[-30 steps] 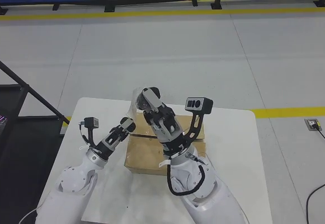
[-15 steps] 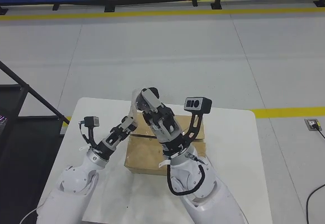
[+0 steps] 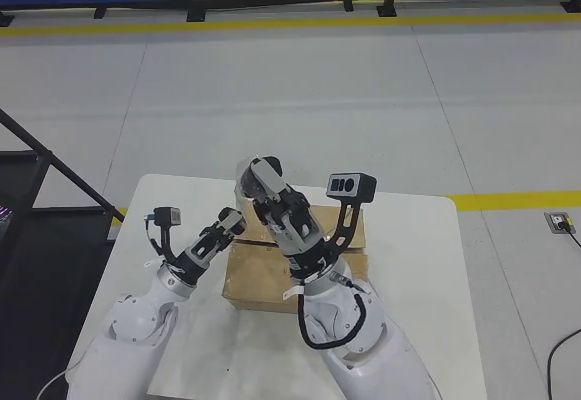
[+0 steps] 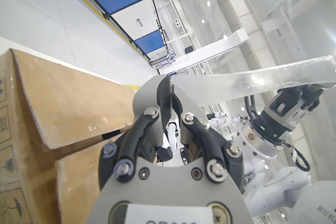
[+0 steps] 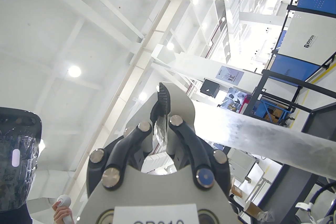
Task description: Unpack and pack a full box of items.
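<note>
Item: clear, translucent plastic film strip (image 4: 249, 80), held taut in the air between two grippers, above the far left corner of the box and touching neither the box nor the table. Holder one: left gripper (image 4: 168, 89), fingers closing on one end of the film, low and just beside a raised flap of the brown cardboard box (image 4: 65, 93). Holder two: right gripper (image 5: 161, 101), fingers clamped on the crumpled opposite end, higher and farther from the robot; from it the film runs off as a frosted band (image 5: 275, 138). Location: the box (image 3: 260, 275) sits near the middle of the white square table (image 3: 410, 260), with the left arm at its left side and the right arm reaching across its middle. Step in hand, as judged: unpacking, with the film lifted out as wrapping or liner; the box contents cannot be made out. Next move, as judged: carry the film sideways clear of the box to bare tabletop, both arms moving together so the strip neither tears nor slips, then lower it and release both ends before going back into the box.
</note>
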### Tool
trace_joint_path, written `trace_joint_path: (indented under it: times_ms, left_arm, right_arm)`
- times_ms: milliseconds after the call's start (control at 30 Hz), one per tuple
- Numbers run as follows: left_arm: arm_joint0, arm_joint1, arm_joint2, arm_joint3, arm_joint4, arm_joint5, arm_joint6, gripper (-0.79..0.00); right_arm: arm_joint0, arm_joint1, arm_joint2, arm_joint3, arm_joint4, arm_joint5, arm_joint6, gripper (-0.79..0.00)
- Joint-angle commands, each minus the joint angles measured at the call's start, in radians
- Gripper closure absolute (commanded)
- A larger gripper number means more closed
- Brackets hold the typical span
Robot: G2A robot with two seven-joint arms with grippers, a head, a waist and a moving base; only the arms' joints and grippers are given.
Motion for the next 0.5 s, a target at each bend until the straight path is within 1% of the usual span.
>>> trace_joint_path:
  times_ms: [0, 167, 267, 367, 467]
  left_arm:
    - [-0.003, -0.001, 0.001, 0.004, 0.000, 0.002, -0.004, 0.000]
    - [-0.002, -0.001, -0.003, 0.020, -0.007, 0.000, -0.020, 0.000]
    - [0.003, 0.003, -0.014, 0.026, -0.010, 0.008, -0.051, 0.000]
    - [0.014, 0.010, -0.041, 0.019, -0.009, 0.008, -0.081, 0.000]
    - [0.029, 0.021, -0.080, 0.004, -0.002, 0.027, -0.133, 0.000]
  right_arm:
    - [-0.001, -0.001, 0.005, 0.000, -0.001, -0.002, 0.001, 0.000]
    - [-0.006, -0.003, 0.031, 0.007, -0.037, -0.014, -0.045, 0.000]
    - [-0.009, -0.004, 0.040, 0.020, -0.029, -0.013, -0.051, 0.000]
    - [-0.019, -0.002, 0.059, 0.034, -0.020, -0.010, -0.046, 0.000]
    - [-0.040, 0.002, 0.081, 0.045, -0.011, -0.002, -0.032, 0.000]
